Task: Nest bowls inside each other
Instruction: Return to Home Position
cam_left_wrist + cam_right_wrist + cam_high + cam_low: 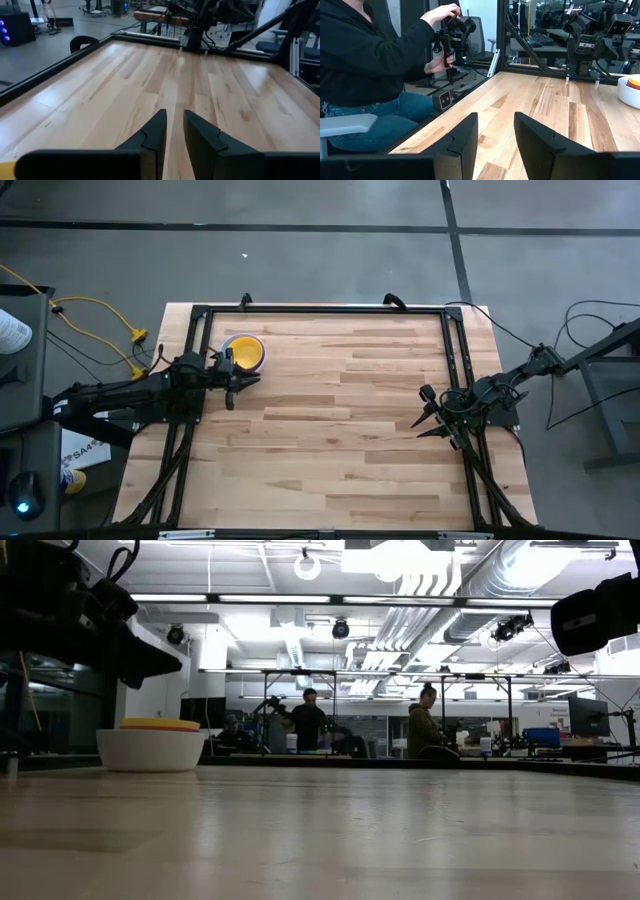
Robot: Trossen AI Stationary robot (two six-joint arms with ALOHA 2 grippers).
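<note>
A stack of nested bowls [243,351] rests by its base on the wooden table at the far left. The outermost is white [150,750] and the yellow one [159,724] sits on top. The stack also shows at the edge of the right wrist view [630,92]. My left gripper [252,381] hovers just to the near side of the stack, pointing toward the table's right, open by a narrow gap [175,132] with nothing in it. My right gripper [422,420] waits at the table's right edge, open [495,135] and empty.
A black metal frame [320,309] runs round the tabletop. A person sits beyond the table's near edge, hands on a device [447,37]. Other people stand in the room behind [305,720]. Bare wood [340,430] spans the table's middle.
</note>
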